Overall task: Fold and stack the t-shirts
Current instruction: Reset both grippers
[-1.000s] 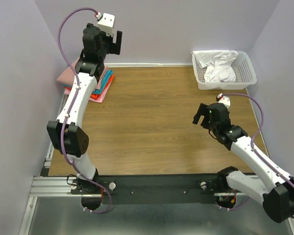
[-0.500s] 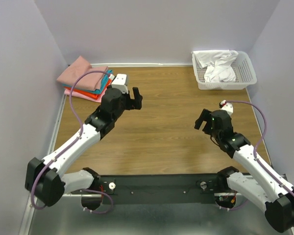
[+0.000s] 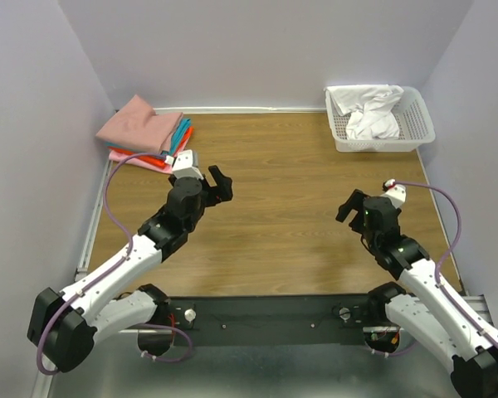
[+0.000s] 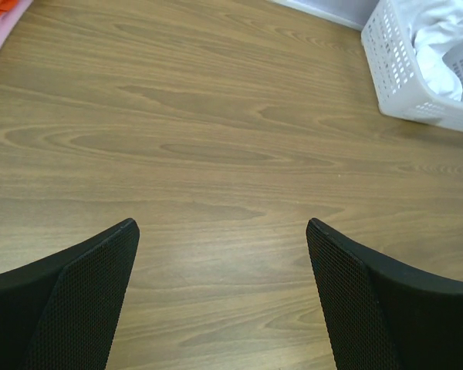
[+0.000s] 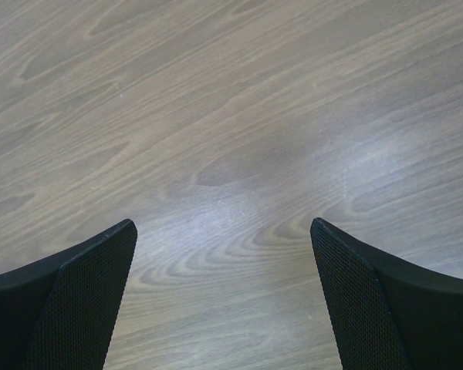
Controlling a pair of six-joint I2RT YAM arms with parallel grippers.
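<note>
Retreat: left gripper [image 3: 221, 184] now farther from soft folded t-shirts [image 3: 145, 133]
It and right gripper [image 3: 349, 206] spread empty over grained wood table [image 3: 282, 170]

Top view looks down from behind; 2 wrist views sit close over the table [image 3: 282, 166], left likely facing the basket [image 4: 390, 73].

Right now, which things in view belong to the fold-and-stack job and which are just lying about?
Job: stack of folded cotton t-shirts, dusty-pink on top with teal, orange-red and pink edges beneath; open, empty left gripper and right gripper; white plastic mesh basket; crumpled white cloth inside it, kind unclear.
Lying about: brown wooden table.
</note>
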